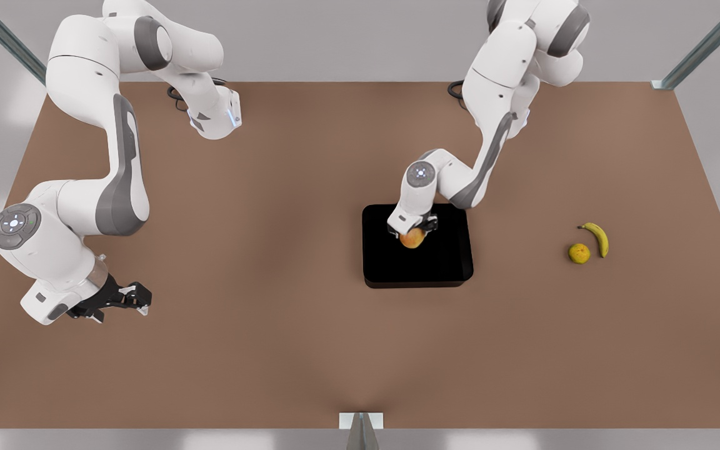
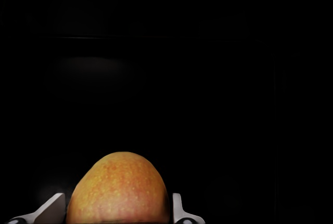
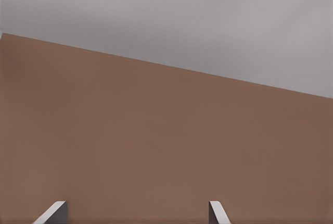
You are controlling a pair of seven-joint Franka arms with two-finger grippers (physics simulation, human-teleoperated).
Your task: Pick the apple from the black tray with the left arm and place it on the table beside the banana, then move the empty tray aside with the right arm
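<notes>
Apple point(image 1: 412, 238) sits over black tray point(image 1: 417, 245), left gripper point(image 1: 412, 230) fingers closed against it; not yet beside banana point(image 1: 598, 239). Right gripper point(image 1: 124, 299) waits, fingers apart, empty; tray unmoved.

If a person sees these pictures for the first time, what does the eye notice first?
First, the black tray at mid-table, where the left gripper is around the apple. Next, the right gripper, open, waits above the table at the front view's left. Finally, the banana and a small yellow-orange fruit lie at the right.
</notes>
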